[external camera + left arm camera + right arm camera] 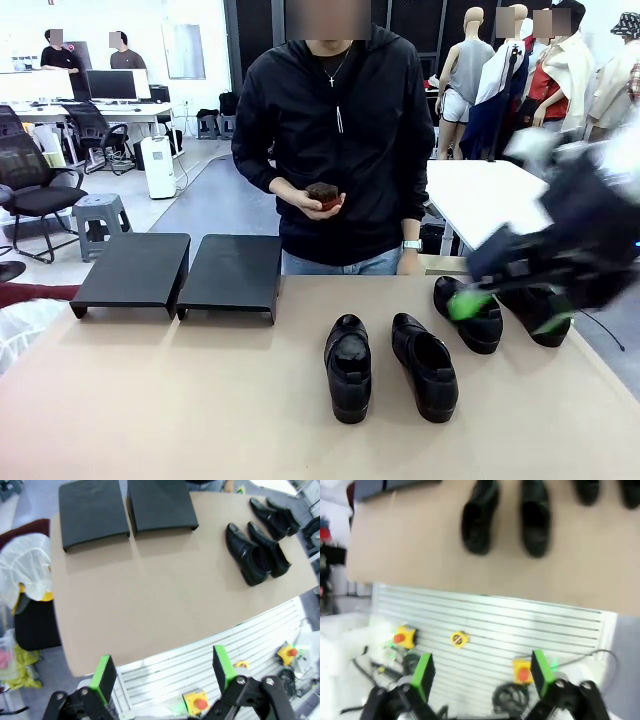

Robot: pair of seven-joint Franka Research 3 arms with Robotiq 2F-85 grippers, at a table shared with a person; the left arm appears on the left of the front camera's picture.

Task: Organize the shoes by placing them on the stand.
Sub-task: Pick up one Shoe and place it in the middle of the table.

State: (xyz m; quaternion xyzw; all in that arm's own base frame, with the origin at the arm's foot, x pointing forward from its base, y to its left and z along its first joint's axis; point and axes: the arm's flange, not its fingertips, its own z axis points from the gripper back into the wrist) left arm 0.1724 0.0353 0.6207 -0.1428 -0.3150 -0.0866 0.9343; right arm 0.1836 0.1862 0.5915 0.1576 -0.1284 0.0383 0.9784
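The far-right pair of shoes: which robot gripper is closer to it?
Right. The right gripper hangs raised on the robot's side of the far-right pair. The left gripper hovers off the near edge of the table, well over toward the stand.

stand (180, 272): two black platforms | loafers (349, 366): four, right of stand | right gripper (509, 313): jaws spread, raised on robot's side of pair farthest from stand

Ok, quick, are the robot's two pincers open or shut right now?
Left pincer: open, holding nothing.
Right pincer: open, holding nothing.
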